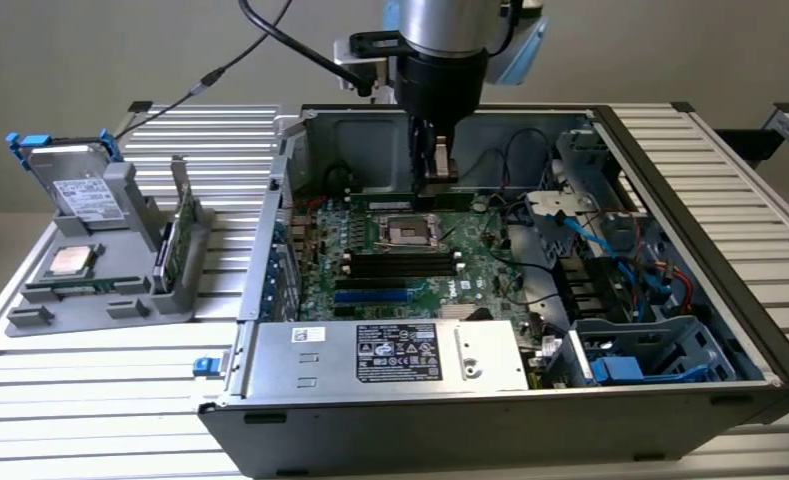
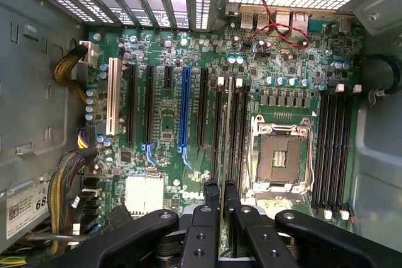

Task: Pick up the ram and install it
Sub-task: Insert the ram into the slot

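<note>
Since the gripper (image 1: 441, 180) is clamped on the ram (image 1: 401, 199), hanging just above the motherboard (image 1: 428, 250) inside the case (image 1: 367, 140), I'd keep it dead parallel to its slot (image 2: 242, 130) and push straight down, evenly.

Hidden, cut off or unreadable across 2 views

Exterior view: the arm (image 1: 441, 30) is cut by the upper edge and the table (image 1: 101, 400) by the lower edge. The gripper (image 1: 437, 172) covers the middle of the ram (image 1: 381, 199), and whether the ram's lower edge touches a slot cannot be told. Print on the label (image 1: 398, 353) is too small to read, and the card (image 1: 174, 235) stands nearly edge-on, its face hidden. Wrist view: the ram (image 2: 223, 123), clamped between the fingers (image 2: 211, 196), shows edge-on, chips hidden. The gripper (image 2: 221, 187) body is cut by the edge, as is a sticker (image 2: 25, 208) showing 68.
</note>
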